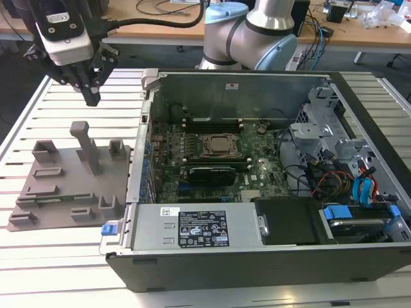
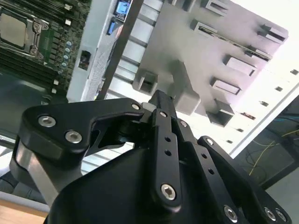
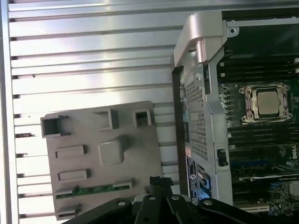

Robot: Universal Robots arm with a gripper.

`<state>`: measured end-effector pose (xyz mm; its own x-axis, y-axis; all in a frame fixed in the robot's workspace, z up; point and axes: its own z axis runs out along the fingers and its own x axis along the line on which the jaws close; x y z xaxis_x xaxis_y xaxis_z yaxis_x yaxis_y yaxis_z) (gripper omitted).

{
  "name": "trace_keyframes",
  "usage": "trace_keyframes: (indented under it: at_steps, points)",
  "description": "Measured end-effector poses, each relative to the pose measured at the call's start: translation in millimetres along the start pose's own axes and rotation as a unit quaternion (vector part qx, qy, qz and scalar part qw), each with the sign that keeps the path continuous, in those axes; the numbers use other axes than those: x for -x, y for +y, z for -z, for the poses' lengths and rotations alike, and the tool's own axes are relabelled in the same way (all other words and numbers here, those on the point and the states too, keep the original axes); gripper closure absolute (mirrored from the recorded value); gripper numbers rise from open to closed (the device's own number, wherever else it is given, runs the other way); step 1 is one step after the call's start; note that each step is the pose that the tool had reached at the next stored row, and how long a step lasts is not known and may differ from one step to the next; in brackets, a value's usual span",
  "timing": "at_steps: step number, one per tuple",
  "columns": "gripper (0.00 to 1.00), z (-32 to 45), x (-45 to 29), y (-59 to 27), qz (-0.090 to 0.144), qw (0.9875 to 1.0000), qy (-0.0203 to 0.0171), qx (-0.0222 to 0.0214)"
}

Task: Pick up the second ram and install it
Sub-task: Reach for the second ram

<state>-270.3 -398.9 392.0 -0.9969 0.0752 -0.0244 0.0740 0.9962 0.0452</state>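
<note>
**A:** Hazards from here?

**B:** The gripper hangs above the holder tray, fingers together, nothing between them. The second ram lies in a slot of that tray, near one edge. Descending shut, the tips would jab the stick instead of straddling it.

**A:** Anything else?

**B:** The tray's upright post stands close under the gripper; a skewed approach could clip it.

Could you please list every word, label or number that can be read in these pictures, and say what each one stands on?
None can be quoted; all the print is illegible.
White label on the power supply: print too small to read.
Small white sticker on the computer case inner wall: too small.
Blue label on the case's edge, in the first wrist view: blurred.
</note>
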Motion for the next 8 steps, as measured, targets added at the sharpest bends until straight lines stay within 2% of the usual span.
trace_keyframes:
  at_steps: [2,5,6,8]
  points:
    - [0.90,0.2,-16.2,-1.3,0.000,1.0000,0.0000,0.0000]
    - [0.90,0.3,-27.1,-4.8,0.000,1.0000,0.0000,-0.0001]
    - [0.90,0.2,-31.7,-7.8,0.000,1.0000,-0.0001,0.0000]
    - [0.90,0.4,-43.0,-20.6,0.000,1.0000,-0.0001,0.0000]
